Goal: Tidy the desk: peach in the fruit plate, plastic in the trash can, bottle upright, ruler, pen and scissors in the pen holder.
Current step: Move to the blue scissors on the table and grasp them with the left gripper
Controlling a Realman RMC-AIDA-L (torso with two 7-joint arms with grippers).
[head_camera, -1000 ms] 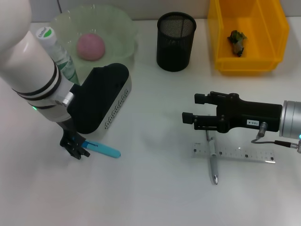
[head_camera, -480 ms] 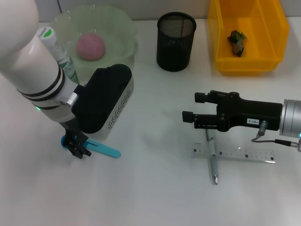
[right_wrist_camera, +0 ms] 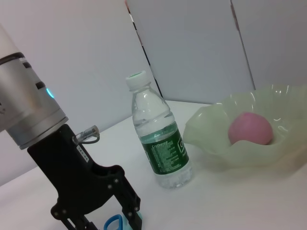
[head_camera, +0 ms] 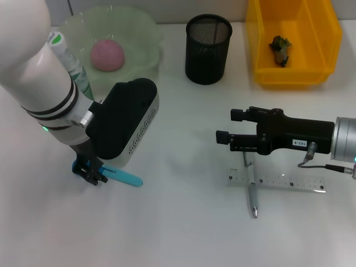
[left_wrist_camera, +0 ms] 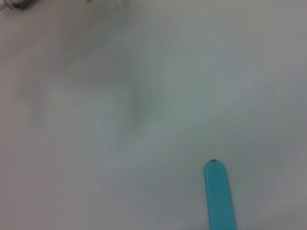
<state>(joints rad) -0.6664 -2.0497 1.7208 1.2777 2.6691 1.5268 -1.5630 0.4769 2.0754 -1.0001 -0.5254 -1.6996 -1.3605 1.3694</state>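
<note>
Scissors [head_camera: 123, 177] lie flat on the surface [head_camera: 183, 233] at near left, cyan blade cover pointing right; left claw [head_camera: 89, 173] is down over the blue handle end, still open around it. Right claw [head_camera: 225, 138] hangs open and empty just above pen [head_camera: 252, 194] and ruler [head_camera: 276, 182]. Light, stiff, slick plastic: best pinched at the handles, likely to swing if held off-centre.

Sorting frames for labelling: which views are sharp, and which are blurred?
Left wrist view: out of focus, only the scissors cover tip readable on the desk. Right wrist view: bottle and peach sharp. Head view: sharp throughout.
</note>
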